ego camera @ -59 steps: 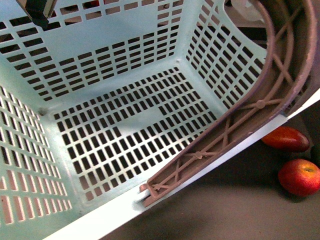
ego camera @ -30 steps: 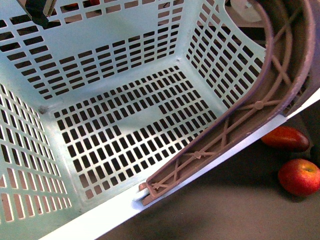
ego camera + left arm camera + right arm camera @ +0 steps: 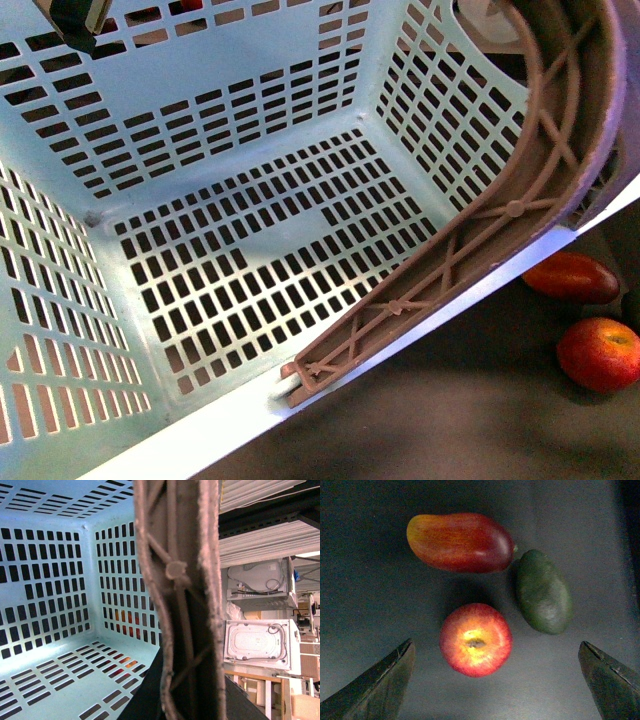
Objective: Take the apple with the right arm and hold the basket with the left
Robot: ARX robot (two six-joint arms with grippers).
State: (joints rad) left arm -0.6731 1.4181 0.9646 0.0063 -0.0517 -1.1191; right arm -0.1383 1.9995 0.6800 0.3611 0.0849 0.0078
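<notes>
While the basket (image 3: pixel 250 120) fills our front view, tipped and empty, its latticed handle (image 3: pixel 520 205) along the right rim, the apple (image 3: pixel 598 352) lies on the dark worktop (image 3: pixel 450 430) off the basket's right corner, near a mango (image 3: pixel 570 277); no worktop edge shows. In our left wrist view the handle (image 3: pixel 180 600) runs close past the camera, yet we cannot tell whether the left gripper clasps it. In our right wrist view the right gripper (image 3: pixel 496 644) hangs spread wide above the apple (image 3: pixel 476 640), touching nothing, a green fruit (image 3: pixel 543 591) nearby. We judge the pick not yet made, the hold unconfirmed
</notes>
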